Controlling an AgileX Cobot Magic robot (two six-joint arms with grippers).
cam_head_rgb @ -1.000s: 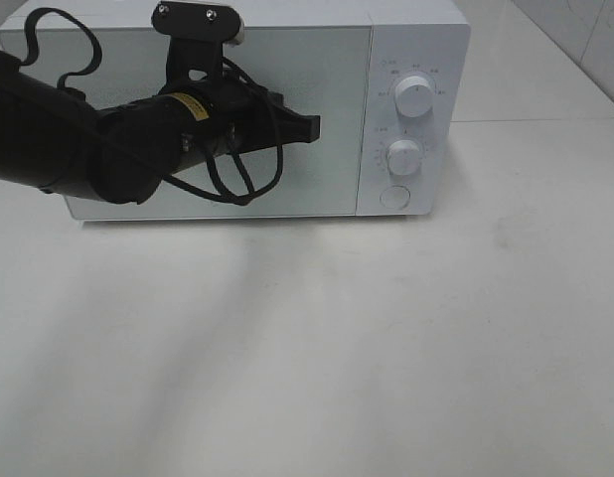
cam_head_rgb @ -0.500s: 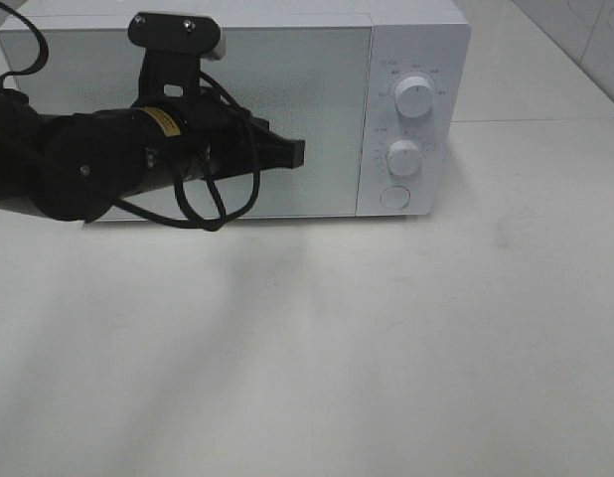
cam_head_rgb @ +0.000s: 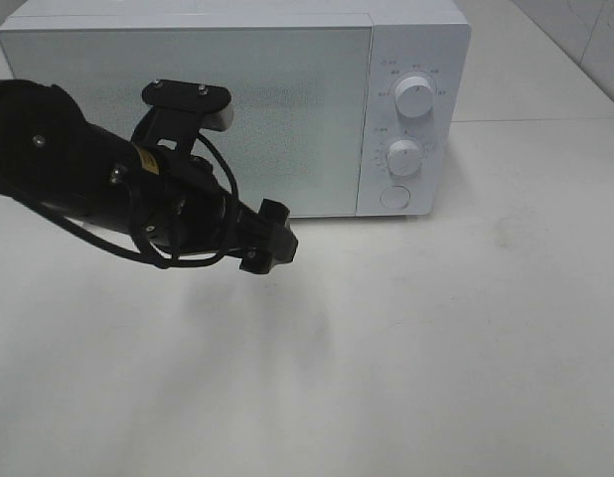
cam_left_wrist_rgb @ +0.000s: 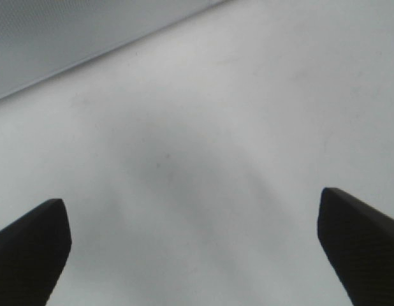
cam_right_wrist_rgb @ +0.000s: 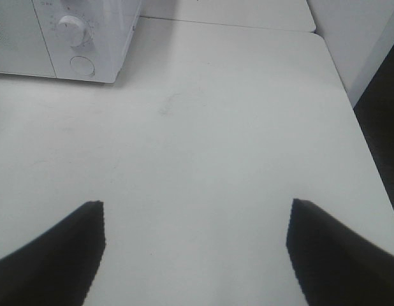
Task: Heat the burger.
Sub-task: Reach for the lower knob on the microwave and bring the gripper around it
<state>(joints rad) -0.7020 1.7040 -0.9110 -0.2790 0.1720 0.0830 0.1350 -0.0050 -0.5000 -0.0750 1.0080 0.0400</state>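
The left gripper (cam_left_wrist_rgb: 190, 197) is spread wide, its two dark fingers (cam_left_wrist_rgb: 31, 248) far apart with nothing between them, only bare white table (cam_left_wrist_rgb: 203, 127) below. From the high camera, the left gripper (cam_head_rgb: 269, 237) hangs just in front of the microwave (cam_head_rgb: 416, 40), low before the closed door (cam_head_rgb: 287, 109) and clear of it, the black arm reaching in from the left side. The right gripper (cam_right_wrist_rgb: 197, 203) is likewise released, empty, its fingers (cam_right_wrist_rgb: 57, 255) held apart over open tabletop, well away from the microwave's control side, where the lower knob (cam_right_wrist_rgb: 71, 27) and the round button (cam_right_wrist_rgb: 82, 65) show.

The burger is in none of the views. The door's frosted front lets nothing through, so I cannot tell whether the burger sits inside, nor how it lies relative to either gripper.
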